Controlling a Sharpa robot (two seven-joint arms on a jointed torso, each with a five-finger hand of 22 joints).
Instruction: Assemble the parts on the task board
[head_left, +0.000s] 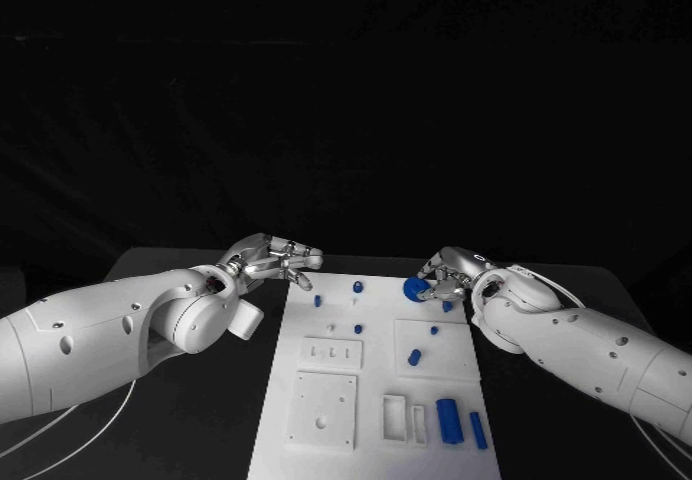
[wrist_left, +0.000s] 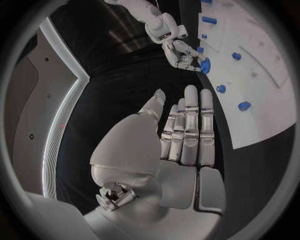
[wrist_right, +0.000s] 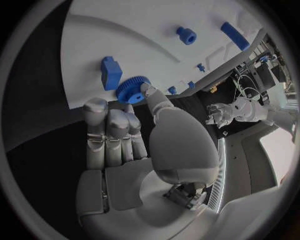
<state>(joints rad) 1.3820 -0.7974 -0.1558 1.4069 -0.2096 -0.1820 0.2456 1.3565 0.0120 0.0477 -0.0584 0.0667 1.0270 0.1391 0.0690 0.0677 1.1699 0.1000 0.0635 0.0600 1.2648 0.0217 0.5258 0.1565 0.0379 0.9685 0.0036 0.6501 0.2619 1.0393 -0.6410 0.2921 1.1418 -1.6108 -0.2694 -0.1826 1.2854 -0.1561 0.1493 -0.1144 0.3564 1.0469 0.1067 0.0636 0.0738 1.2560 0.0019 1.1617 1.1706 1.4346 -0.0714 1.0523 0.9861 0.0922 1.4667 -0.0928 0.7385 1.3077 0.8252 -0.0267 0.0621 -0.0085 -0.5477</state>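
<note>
The white task board (head_left: 325, 440) lies lengthwise in the middle of the table. My right hand (head_left: 453, 273) is over its far right corner and pinches a blue gear (head_left: 415, 290) between thumb and fingertips. In the right wrist view the gear (wrist_right: 130, 90) rests on the board (wrist_right: 125, 35), next to a blue block (wrist_right: 110, 71). My left hand (head_left: 274, 257) hovers by the far left corner with its fingers apart and nothing in it. Its straight fingers (wrist_left: 189, 127) point toward the right hand (wrist_left: 178, 50) and the gear (wrist_left: 204, 65).
Small blue pegs (head_left: 356, 293) (head_left: 317, 299) (head_left: 414, 356) stand on the board's far half. Two long blue bars (head_left: 447, 420) (head_left: 477, 430) lie near the front right beside rectangular slots (head_left: 394, 417). Recessed white plates (head_left: 320, 408) take up the front left.
</note>
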